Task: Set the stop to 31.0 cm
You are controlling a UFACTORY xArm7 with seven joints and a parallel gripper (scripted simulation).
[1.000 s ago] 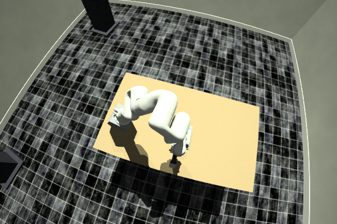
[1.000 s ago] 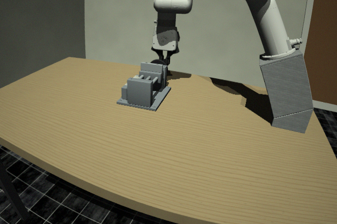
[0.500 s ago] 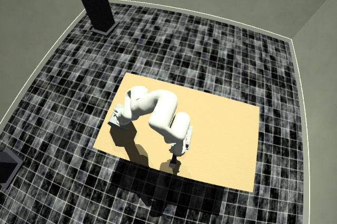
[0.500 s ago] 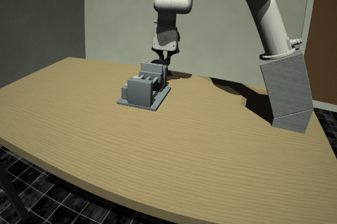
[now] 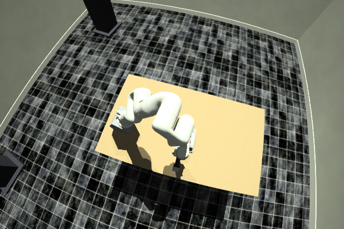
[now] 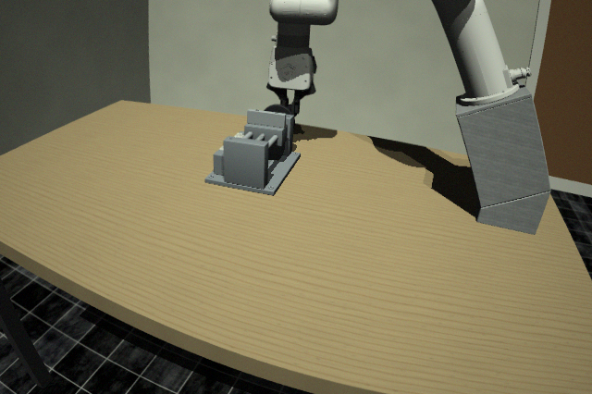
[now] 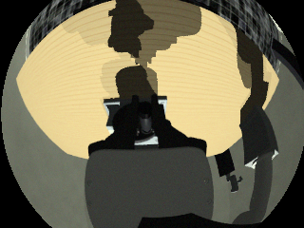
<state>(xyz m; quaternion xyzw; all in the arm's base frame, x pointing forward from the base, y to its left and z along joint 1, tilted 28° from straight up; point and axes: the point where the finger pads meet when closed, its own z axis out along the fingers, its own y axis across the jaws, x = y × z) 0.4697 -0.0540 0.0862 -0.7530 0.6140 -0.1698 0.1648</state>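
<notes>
Handwheel point(image 6: 276, 108) point(image 7: 124, 115) sits at the end of the grey fixture point(image 5: 193, 136) point(image 6: 245, 162) point(image 7: 109, 113) facing away from the exterior camera, partly hidden by the fixture's upright plates. Just above that end, the gripper point(image 6: 289, 107) point(image 7: 144, 103) points downward, its fingers drawn nearly together around the wheel's dark upright handle point(image 7: 145, 123), with only a narrow gap taken up by that grip. The handwheel has not been let go.

Rods point(image 6: 260, 137) run between the fixture's front block and the plates behind. The stop is probably among those grey parts, though I can't single it out, and no scale reading is legible. The fixture's base plate point(image 6: 280, 176) lies flat on the wooden table point(image 5: 227, 137) point(image 6: 287, 284) point(image 7: 199, 95).

Well apart from the fixture, on the same table, stands the grey pedestal point(image 5: 117, 127) point(image 6: 511, 155) point(image 7: 256, 135) carrying the white arm point(image 5: 166, 109) point(image 6: 477, 45) point(image 7: 261, 190). From above, the arm's bent links cover part of the fixture. Farther from it, beyond the table, a tall dark column point(image 5: 97, 2) rises from the tiled floor point(image 5: 172, 51) point(image 6: 80, 346).
</notes>
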